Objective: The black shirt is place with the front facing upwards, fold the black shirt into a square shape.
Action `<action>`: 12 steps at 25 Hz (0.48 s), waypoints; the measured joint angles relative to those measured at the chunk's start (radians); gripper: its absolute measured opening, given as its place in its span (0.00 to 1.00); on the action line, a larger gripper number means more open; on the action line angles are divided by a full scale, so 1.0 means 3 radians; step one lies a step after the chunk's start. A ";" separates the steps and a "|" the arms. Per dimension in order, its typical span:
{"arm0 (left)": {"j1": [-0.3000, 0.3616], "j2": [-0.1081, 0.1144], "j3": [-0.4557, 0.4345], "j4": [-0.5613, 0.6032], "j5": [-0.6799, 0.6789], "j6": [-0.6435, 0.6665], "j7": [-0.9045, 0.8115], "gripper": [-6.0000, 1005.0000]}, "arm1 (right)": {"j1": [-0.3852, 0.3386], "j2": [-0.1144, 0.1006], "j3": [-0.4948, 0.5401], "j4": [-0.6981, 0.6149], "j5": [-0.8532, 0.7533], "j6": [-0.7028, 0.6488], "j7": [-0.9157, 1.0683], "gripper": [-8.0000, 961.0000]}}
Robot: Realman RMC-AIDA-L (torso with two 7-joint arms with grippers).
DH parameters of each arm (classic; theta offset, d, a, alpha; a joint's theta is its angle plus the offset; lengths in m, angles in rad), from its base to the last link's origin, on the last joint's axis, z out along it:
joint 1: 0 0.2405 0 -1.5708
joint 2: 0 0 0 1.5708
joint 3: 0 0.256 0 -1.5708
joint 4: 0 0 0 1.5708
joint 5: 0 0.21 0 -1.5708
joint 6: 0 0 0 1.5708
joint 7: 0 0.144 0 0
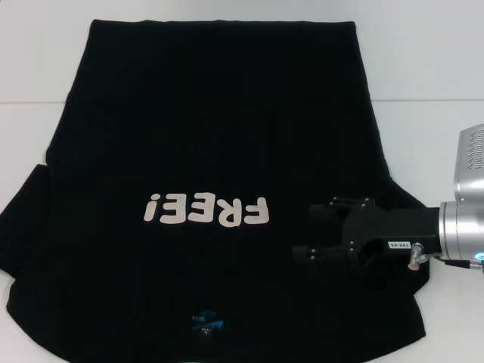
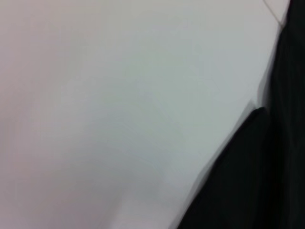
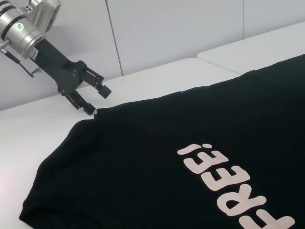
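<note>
No fold is made yet: the black shirt (image 1: 212, 189) lies spread flat, front up, on the white surface (image 1: 423, 53), collar near the robot, hem far. The right claw (image 1: 311, 233) hovers, spread, over the shirt's right side. The left claw (image 3: 94, 98), spread, sits by the left sleeve edge. All folding remains.

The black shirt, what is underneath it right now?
The black shirt lies flat on a white table, which shows around its edges. The right gripper hovers over it; the left gripper is at its sleeve. Anything beneath the cloth is hidden.
</note>
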 joint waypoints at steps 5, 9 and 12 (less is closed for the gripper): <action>-0.0019 -0.0002 -0.0001 -0.0040 0.0005 -0.0025 -0.0002 0.93 | 0.0000 0.0000 -0.0003 0.0000 0.0000 0.0000 0.0000 0.96; -0.0060 -0.0002 0.0001 -0.0101 0.0006 -0.0043 -0.0002 0.93 | 0.0000 0.0000 -0.0005 0.0000 0.0000 0.0000 0.0000 0.96; -0.0092 0.0006 0.0034 -0.0164 0.0003 -0.0092 0.0004 0.93 | 0.0000 0.0000 -0.0005 0.0000 0.0000 -0.0006 0.0000 0.96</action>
